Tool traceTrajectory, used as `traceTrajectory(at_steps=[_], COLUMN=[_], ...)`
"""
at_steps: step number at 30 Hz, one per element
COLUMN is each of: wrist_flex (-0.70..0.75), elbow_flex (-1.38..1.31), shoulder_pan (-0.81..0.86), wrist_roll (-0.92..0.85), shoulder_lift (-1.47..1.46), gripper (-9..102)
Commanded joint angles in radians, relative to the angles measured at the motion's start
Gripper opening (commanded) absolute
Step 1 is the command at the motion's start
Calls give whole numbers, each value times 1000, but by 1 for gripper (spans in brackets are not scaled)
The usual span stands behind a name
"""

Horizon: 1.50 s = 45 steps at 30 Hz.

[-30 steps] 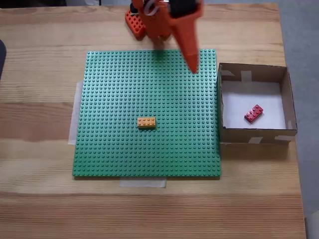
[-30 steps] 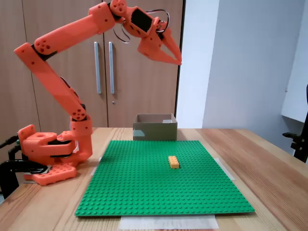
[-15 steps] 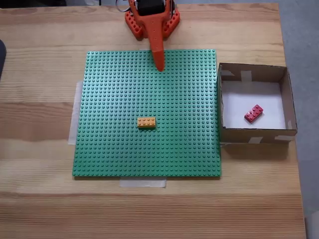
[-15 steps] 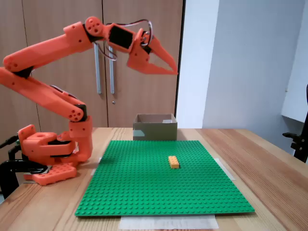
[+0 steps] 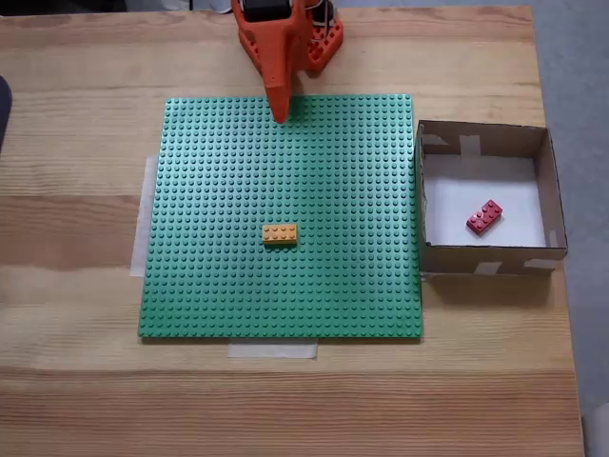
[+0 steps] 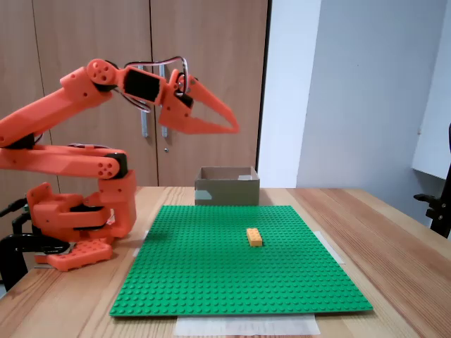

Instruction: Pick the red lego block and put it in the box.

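The red lego block [image 5: 484,217] lies tilted on the white bottom of the box [image 5: 481,135], at the right of the table in the top-down fixed view. In the side fixed view only the outer wall of the box [image 6: 225,186] shows and the block is hidden inside. My orange gripper [image 5: 280,116] hangs over the far edge of the green baseplate, well away from the box. From the side the gripper [image 6: 236,129] is high in the air, its fingertips meeting, with nothing held.
A yellow-orange brick [image 5: 279,233] sits near the middle of the green baseplate [image 5: 219,162], also seen from the side as the brick [image 6: 254,237] on the plate [image 6: 211,282]. The arm's base [image 6: 70,218] stands at the table's far edge. Wooden cupboard doors stand behind.
The arm has folded back toward its base. The gripper swung from near the box side to over the plate's far edge and dropped lower. The bricks did not move.
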Motion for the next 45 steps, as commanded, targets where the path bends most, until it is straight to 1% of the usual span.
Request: traceTrajectory(at_steps=[1,7,16,23,24,32,41,45], wrist_flex=[18,14,17,-14,-40,-114,-46,-40], elbow_flex=[21,97,296,431,497,617,637,638], shoulder_pan=[15,26,63,86,98,117,127,127], wrist_roll=[-3,-23,-67,-89,-106,-150,-149,-147], shoulder_lift=[23,55,169,215,215,215,215,215], gripper=[-1,-1,-1,-1,-1,-1,-1,-1])
